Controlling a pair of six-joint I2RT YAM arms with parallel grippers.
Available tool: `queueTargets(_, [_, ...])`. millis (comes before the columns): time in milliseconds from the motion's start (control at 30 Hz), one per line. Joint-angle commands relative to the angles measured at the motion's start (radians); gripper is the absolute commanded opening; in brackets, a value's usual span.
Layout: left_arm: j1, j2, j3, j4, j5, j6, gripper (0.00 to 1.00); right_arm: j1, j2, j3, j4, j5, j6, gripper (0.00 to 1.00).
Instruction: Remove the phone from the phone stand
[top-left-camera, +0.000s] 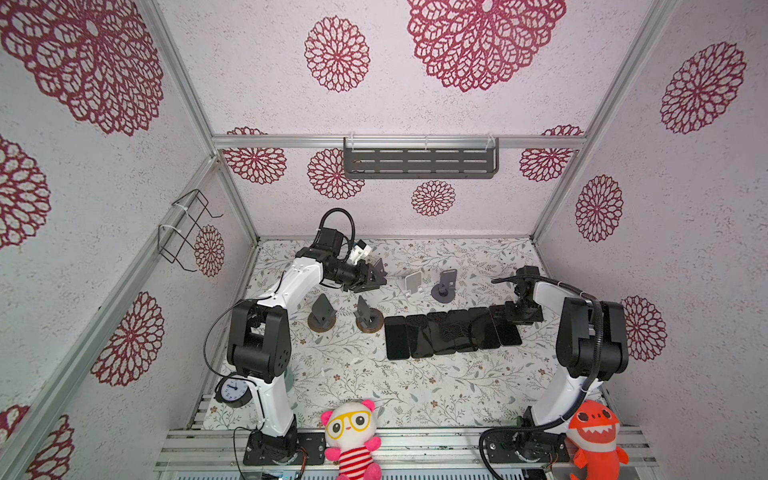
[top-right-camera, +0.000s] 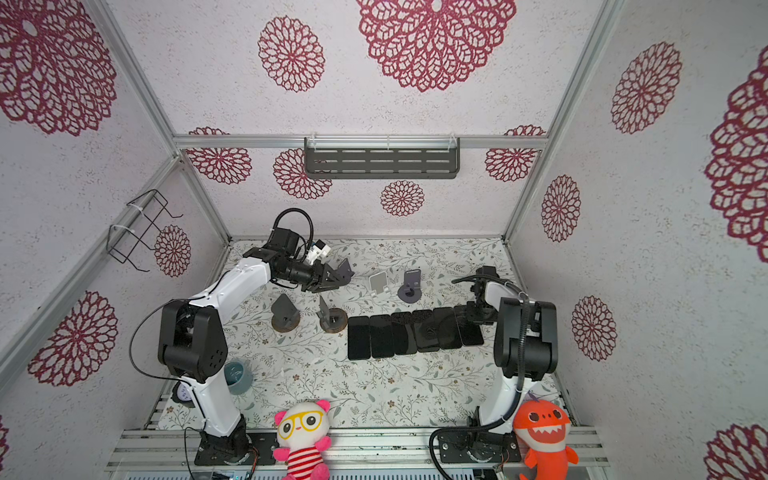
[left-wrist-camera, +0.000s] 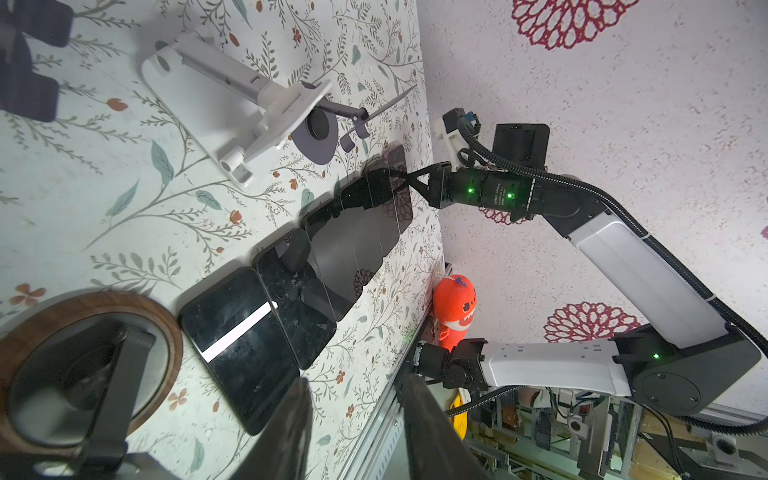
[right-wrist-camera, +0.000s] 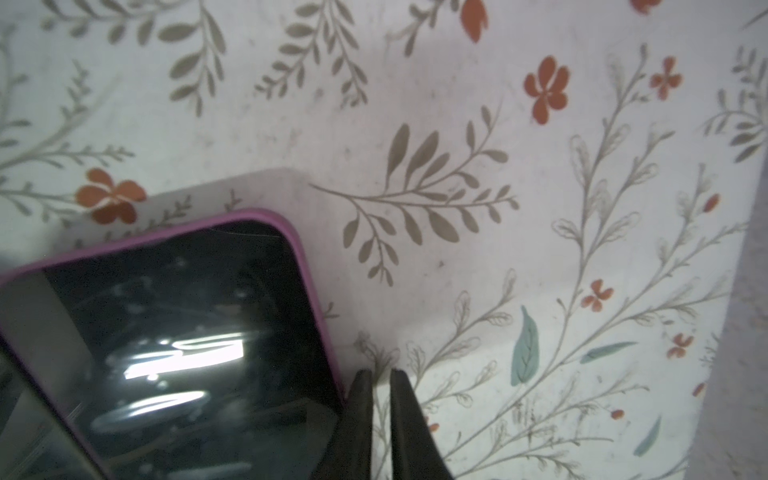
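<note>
Your right claw (right-wrist-camera: 379, 372) sits low over the table (right-wrist-camera: 457, 104), drawn narrow, with a thin slit between its fingers and nothing in it. The purple-cased phone (right-wrist-camera: 187, 332) lies screen-up on the table just beside one finger, at the claw's end of a row of phones (top-left-camera: 440, 336); you cannot tell whether finger and case touch. The white phone stand (top-left-camera: 413, 282) and grey phone stand (top-left-camera: 444, 286) stand beyond that claw, apart from it. Your left claw (left-wrist-camera: 357, 378) hangs partly spread, gripping nothing, with a wood-based stand (left-wrist-camera: 83, 365) near it.
</note>
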Motion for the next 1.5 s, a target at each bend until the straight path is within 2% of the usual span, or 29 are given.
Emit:
queueTargets(0, [0.012, -0.042, 0.022, -0.006, -0.009, 0.024, 0.40, 0.015, -0.074, 0.031, -0.044, -0.038, 0.035, 0.23])
queueTargets(133, [0.019, -0.056, 0.020, -0.003, -0.027, 0.032, 0.41, 0.017, -0.157, 0.008, 0.017, -0.074, 0.049, 0.35])
queueTargets(200, [0.024, -0.084, 0.008, 0.019, -0.082, 0.032, 0.41, 0.017, -0.231, -0.034, 0.096, -0.128, 0.053, 0.44])
queueTargets(333, [0.032, -0.193, -0.047, 0.101, -0.225, 0.022, 0.44, 0.020, -0.356, -0.125, 0.281, -0.217, 0.074, 0.69])
queueTargets(433, [0.049, -0.282, -0.085, 0.144, -0.358, 0.032, 0.48, 0.031, -0.406, -0.186, 0.388, -0.229, 0.107, 0.98])
queueTargets(567, [0.057, -0.410, -0.150, 0.197, -0.638, 0.077, 0.52, 0.095, -0.459, -0.265, 0.518, -0.161, 0.123, 0.99])
queueTargets(700, [0.063, -0.532, -0.254, 0.313, -0.871, 0.070, 0.62, 0.178, -0.466, -0.373, 0.712, -0.046, 0.060, 0.99])
queueTargets(767, [0.068, -0.597, -0.339, 0.371, -1.031, 0.077, 0.70, 0.181, -0.442, -0.421, 0.816, -0.022, 0.078, 0.99])
queueTargets(900, [0.091, -0.700, -0.548, 0.511, -1.303, 0.084, 0.99, 0.181, -0.374, -0.461, 0.924, -0.027, 0.106, 0.99])
queueTargets(1000, [0.125, -0.754, -0.686, 0.591, -1.426, 0.104, 0.97, 0.181, -0.336, -0.497, 1.008, -0.008, 0.096, 0.99])
queueTargets(1067, [0.163, -0.782, -0.768, 0.647, -1.469, 0.121, 0.98, 0.181, -0.316, -0.507, 1.019, 0.015, 0.086, 0.99])
queueTargets(1267, [0.301, -0.775, -0.947, 0.865, -1.423, 0.153, 0.97, 0.181, -0.314, -0.636, 1.239, 0.068, 0.029, 0.99])
queueTargets(1467, [0.331, -0.678, -1.091, 1.226, -1.409, 0.146, 0.98, 0.179, -0.318, -0.748, 1.481, 0.081, -0.005, 0.99])
